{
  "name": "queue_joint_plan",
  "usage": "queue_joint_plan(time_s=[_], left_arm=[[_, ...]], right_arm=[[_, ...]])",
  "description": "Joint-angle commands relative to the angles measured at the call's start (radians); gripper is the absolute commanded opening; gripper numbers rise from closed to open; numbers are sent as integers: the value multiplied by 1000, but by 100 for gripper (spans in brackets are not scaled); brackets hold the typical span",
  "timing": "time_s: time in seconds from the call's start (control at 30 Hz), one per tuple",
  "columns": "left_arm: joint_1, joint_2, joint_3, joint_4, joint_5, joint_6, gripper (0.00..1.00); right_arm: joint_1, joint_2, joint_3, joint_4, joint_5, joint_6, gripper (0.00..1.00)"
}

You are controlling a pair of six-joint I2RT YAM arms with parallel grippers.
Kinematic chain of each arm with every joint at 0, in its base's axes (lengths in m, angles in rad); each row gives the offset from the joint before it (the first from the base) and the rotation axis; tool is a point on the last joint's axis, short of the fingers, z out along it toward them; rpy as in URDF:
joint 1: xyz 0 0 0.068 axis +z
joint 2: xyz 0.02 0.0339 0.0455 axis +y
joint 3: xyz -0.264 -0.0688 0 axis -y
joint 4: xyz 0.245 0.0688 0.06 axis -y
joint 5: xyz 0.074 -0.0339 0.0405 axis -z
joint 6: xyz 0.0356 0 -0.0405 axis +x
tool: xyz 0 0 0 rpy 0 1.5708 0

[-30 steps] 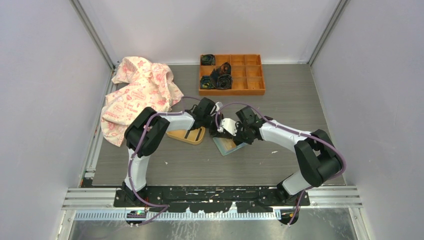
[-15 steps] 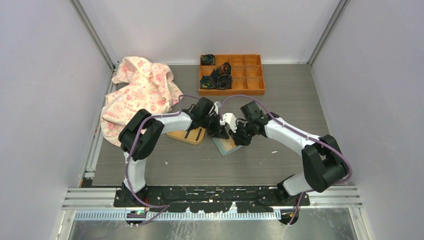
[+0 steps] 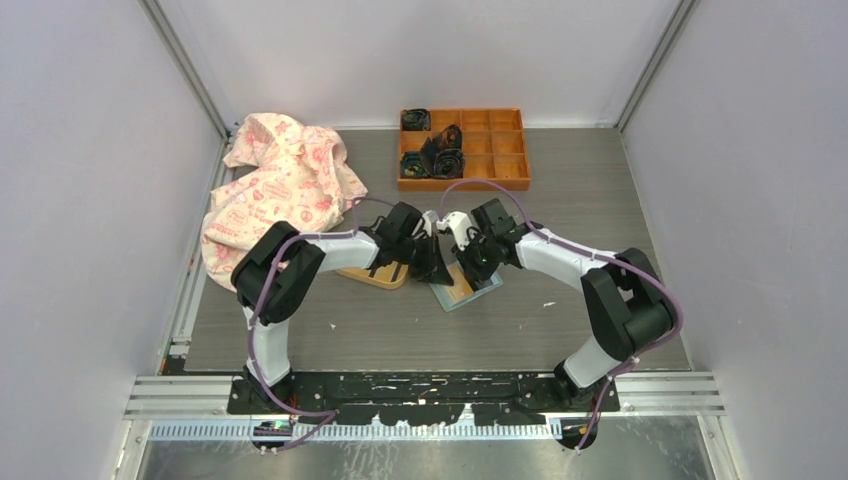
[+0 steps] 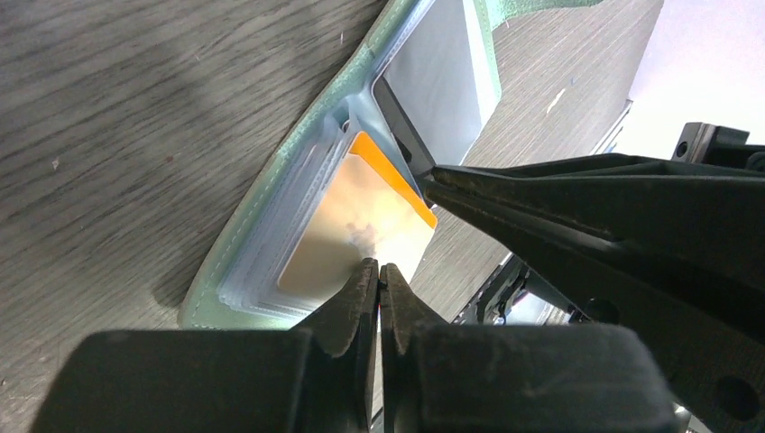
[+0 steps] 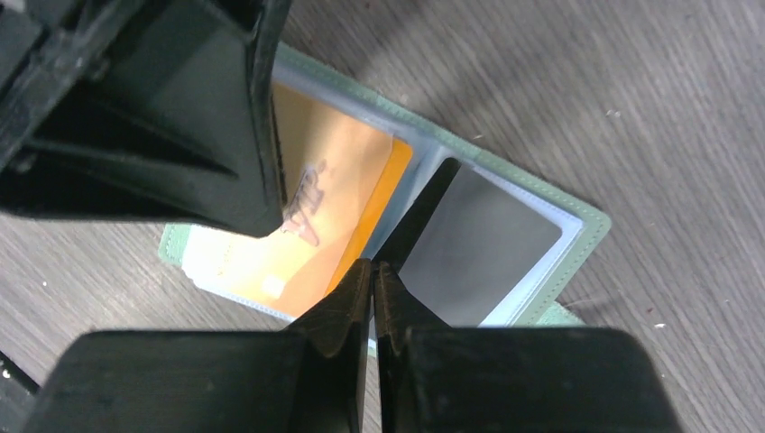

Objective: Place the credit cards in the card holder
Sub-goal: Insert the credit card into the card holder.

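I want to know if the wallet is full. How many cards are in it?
2. An orange card sits in a sleeve on one page of the open card holder; a grey card on the page beside it. More may be hidden underneath.

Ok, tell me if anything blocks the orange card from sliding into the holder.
Nothing visible does. The orange card is mostly inside one of the open holder's clear sleeves, beside the grey card. Only the shut jaws meet it: left jaws on the card, right jaws at the fold.
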Motion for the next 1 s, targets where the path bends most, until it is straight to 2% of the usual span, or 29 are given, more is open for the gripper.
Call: queue_joint_plan(time_s=[0.0, 0.17, 0.43, 0.57, 0.7, 0.8, 0.93, 0.97], left_arm=[[-7, -39, -36, -8, -7, 16, 5], [-7, -39, -43, -9, -8, 18, 5], [-8, -39, -34, -15, -6, 21, 4], [-7, -42, -32, -14, -5, 22, 4], [-7, -49, -28, -15, -4, 25, 5], [-7, -64, -19, -14, -5, 27, 6], [-8, -101, 3, -34, -18, 46, 9], [-9, -113, 8, -38, -22, 50, 9]], right_arm=[[26, 14, 53, 67, 64, 68, 11], [52, 63, 98, 37, 83, 82, 11], [55, 116, 129, -3, 261, 72, 11], [45, 112, 132, -17, 264, 58, 11], [30, 59, 135, -37, 168, 42, 12], [11, -16, 134, -79, 40, 26, 17], [-69, -100, 118, -123, -79, 32, 35], [-100, -109, 114, -133, -114, 46, 37]])
